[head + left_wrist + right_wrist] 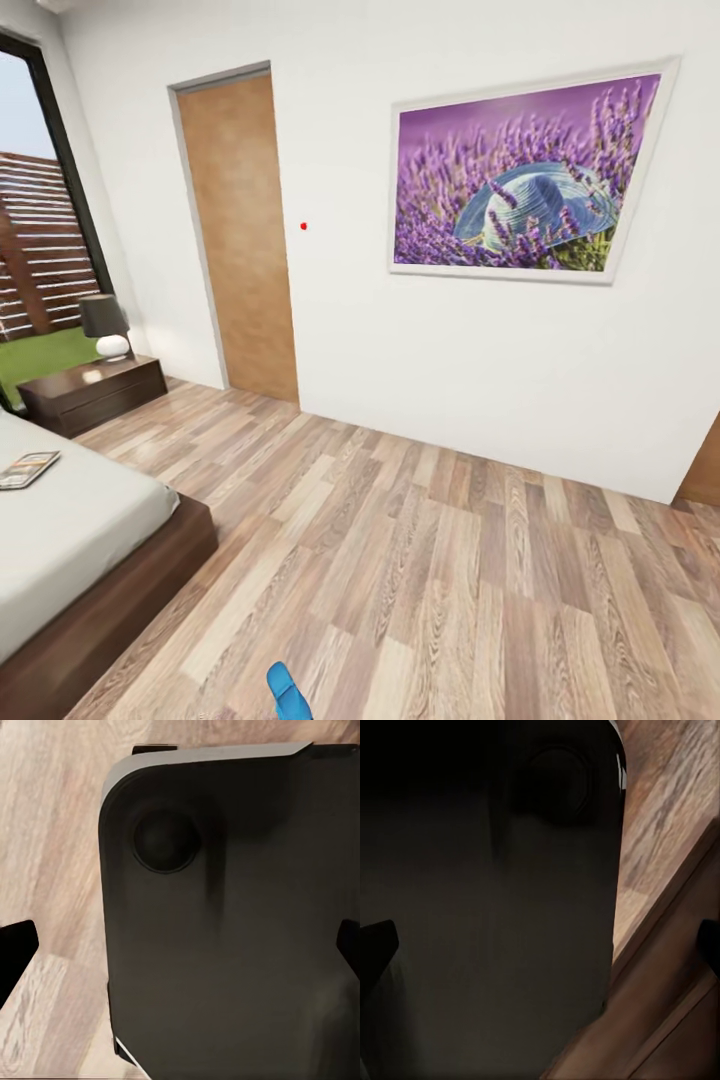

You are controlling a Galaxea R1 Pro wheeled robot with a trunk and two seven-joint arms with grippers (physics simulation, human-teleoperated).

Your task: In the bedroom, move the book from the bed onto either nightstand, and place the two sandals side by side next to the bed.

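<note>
the left claw (180,945) hangs with its two dark fingertips spread wide apart at the frame's edges, nothing between them, looking down on the robot's own dark base (225,930) and the plank floor (45,832) beside it; the right claw (540,945) is spread the same way, empty, over the same dark body with a brown wooden edge (660,1005) close by, though what that edge belongs to is hard to make out. out from the claws, the book (27,468) lies well away on the bed (70,530), near the mattress edge, and one blue sandal (288,692) sits on the floor close to the robot, cut off by the frame. the nightstand (92,390) with its lamp (104,328) stands farther still, beyond the bed. the risk, as i judge it, is the base rolling over or nudging that sandal, since it lies so near, or clipping the bed frame on the approach. the second sandal's place cannot be told.
</note>
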